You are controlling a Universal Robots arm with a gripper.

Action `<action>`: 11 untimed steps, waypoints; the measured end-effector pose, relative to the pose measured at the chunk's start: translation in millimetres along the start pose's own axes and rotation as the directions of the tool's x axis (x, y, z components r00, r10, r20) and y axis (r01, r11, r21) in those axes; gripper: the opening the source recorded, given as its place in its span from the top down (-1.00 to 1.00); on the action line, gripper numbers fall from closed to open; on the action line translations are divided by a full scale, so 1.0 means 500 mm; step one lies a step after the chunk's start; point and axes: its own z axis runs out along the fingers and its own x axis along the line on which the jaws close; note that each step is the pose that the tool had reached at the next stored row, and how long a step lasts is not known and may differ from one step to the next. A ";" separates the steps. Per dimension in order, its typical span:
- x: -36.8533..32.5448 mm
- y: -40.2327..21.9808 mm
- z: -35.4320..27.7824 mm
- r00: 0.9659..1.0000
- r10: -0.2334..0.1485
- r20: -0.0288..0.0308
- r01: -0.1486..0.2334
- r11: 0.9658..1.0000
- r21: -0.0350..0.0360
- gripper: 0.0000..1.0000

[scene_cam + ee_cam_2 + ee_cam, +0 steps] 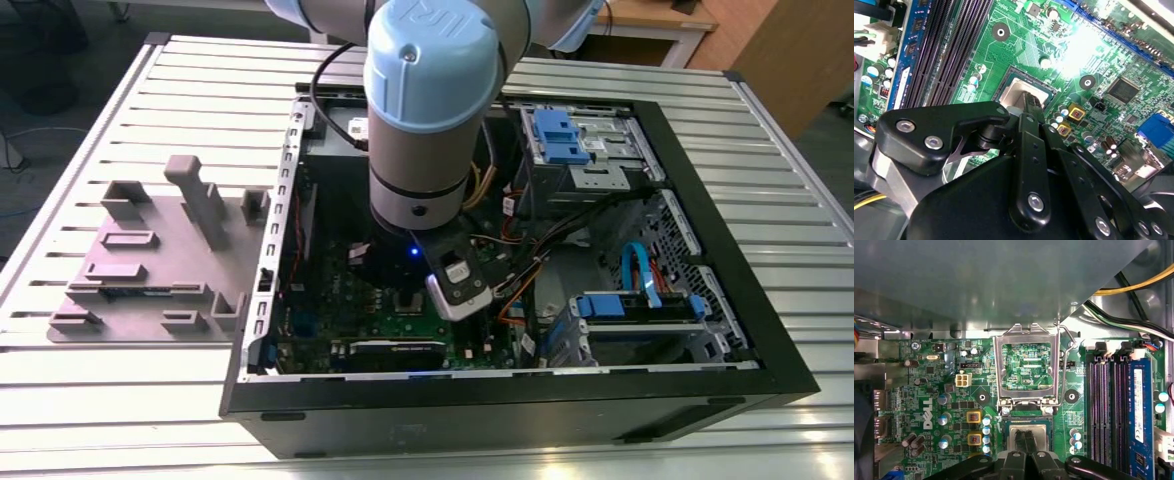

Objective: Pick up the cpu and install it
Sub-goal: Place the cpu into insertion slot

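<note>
Grey parts holder (147, 255) on the table (80, 400) at the exterior view's left, open computer case (534, 405) beside it, end effector (1026, 433) down inside, fingers (1020, 441) clenched together, tips over the cpu (1044, 433) lying in its socket (1002, 424), socket frame (999, 371) flipped open.

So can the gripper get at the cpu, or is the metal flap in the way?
Likely yes. The metal flap is swung open, nothing covers the cpu, and the gripper sits right over it, maybe touching.
</note>
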 end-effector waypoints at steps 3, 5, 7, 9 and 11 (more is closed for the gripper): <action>0.000 0.000 0.001 1.000 0.000 0.000 0.000 1.000 0.000 0.79; 0.000 0.000 0.001 1.000 0.000 0.000 0.000 1.000 0.000 0.79; 0.000 0.000 0.001 1.000 0.000 0.000 0.000 1.000 -0.001 0.79; 0.000 0.001 -0.003 1.000 0.000 0.001 0.000 1.000 -0.002 0.79; 0.000 0.000 -0.013 1.000 0.000 0.000 0.000 1.000 0.000 0.79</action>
